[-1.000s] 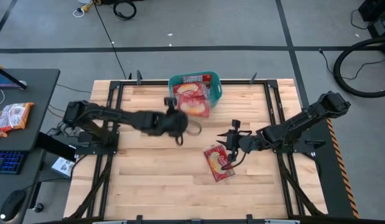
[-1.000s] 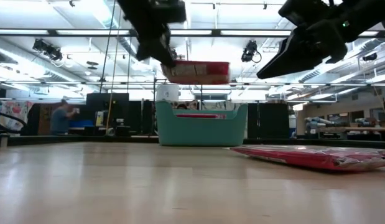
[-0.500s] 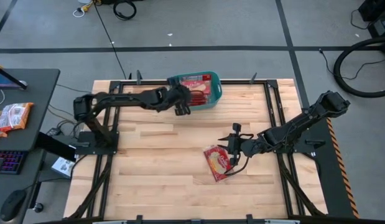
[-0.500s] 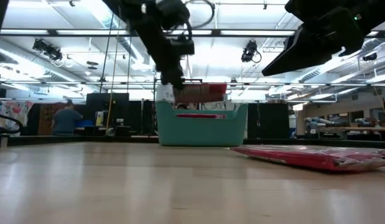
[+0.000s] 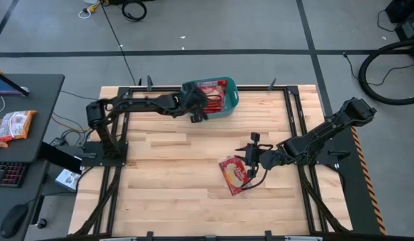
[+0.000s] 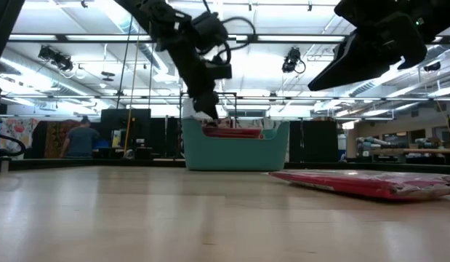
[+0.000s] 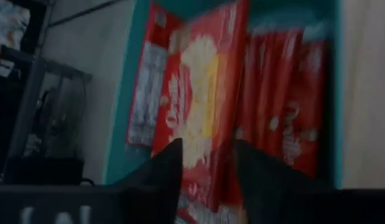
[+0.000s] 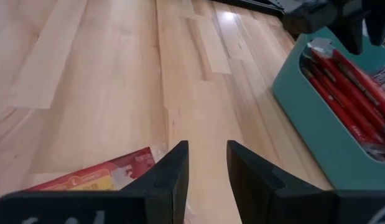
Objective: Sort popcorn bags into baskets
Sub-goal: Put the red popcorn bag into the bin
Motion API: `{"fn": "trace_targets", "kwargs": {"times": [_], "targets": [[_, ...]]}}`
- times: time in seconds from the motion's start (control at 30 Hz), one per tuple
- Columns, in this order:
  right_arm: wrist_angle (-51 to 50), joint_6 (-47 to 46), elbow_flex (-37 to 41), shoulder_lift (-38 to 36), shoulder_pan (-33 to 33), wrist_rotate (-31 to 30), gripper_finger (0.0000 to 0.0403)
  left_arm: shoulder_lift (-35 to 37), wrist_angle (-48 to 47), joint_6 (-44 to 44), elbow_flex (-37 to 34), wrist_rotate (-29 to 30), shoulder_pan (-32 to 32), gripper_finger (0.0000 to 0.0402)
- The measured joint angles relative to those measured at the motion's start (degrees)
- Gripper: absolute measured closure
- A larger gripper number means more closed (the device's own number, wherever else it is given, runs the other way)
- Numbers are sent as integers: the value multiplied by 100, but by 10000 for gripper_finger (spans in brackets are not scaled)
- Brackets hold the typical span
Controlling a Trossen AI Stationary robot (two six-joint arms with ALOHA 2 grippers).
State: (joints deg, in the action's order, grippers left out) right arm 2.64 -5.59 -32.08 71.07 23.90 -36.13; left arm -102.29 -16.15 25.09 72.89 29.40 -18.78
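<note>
Wooden slat desk (image 5: 173, 174), grey floor around it; lab room behind, a person (image 6: 81, 138) standing far left. Teal basket (image 5: 230, 100) at the far edge, popcorn bags (image 5: 210, 92) inside. One popcorn bag (image 5: 235, 174) lies flat mid-right. Left gripper (image 5: 196, 112) at the basket's left rim, fingers apart, gripping nothing. Right gripper (image 5: 250, 157) hovers by the flat bag, fingers parted, empty.
</note>
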Motion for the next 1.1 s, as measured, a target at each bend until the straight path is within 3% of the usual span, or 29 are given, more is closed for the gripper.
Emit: {"fn": "trace_targets", "kwargs": {"times": [0.1, 0.3, 0.37, 0.57, 0.73, 0.93, 1.1], "targets": [[-14, 18, 0, 0, 2, -9, 289, 58, -150, 10, 203, -235, 145, 227], [-116, 133, 0, -7, 0, -37, 289, 74, -134, -1, 353, -2443, 701, 212], [-337, -135, 0, -36, 0, -73, 289, 22, -103, -3, 359, -2848, 931, 215], [-1500, -1722, -260, 39, -50, 760, 289, -10, -249, -274, 353, -2548, 1514, 223], [-1805, -2114, -264, 429, -48, 1767, 289, -10, -505, -1283, 353, -2467, 1889, 223], [-2396, -2426, -263, 994, 50, 2682, 289, -10, -1025, -1441, 353, -2871, 2355, 224], [-2324, -2103, -499, 1510, 170, 2785, 289, -10, -1176, -1581, 353, -2899, 2739, 224]]}}
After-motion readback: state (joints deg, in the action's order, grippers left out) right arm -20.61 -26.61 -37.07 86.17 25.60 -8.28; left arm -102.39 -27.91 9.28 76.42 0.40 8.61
